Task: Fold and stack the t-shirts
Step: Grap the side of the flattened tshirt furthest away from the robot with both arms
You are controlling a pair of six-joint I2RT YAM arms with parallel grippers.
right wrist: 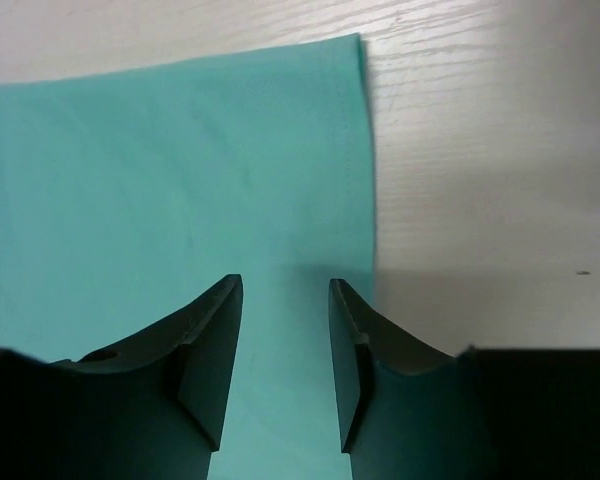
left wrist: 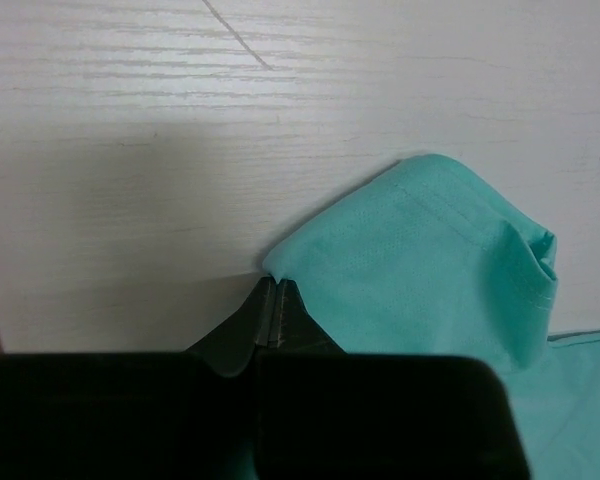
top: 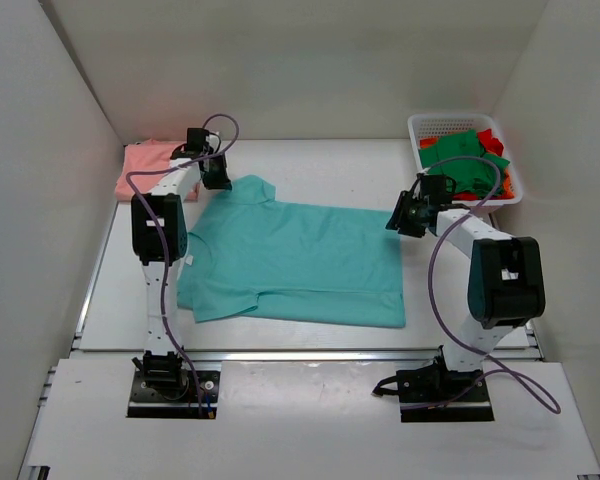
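The white table (top: pixel 115 290) is lit brightly and evenly from above, soft shadows are cast beside the right gripper (right wrist: pixel 285 285), and the weave of the teal t-shirt (left wrist: pixel 430 270) is rendered softly.

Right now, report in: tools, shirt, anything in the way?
Left tool shut on teal shirt sleeve. Right tool open, over its hem. Shirt spread flat, partly folded. Nothing blocking; pink shirt and basket sit apart.
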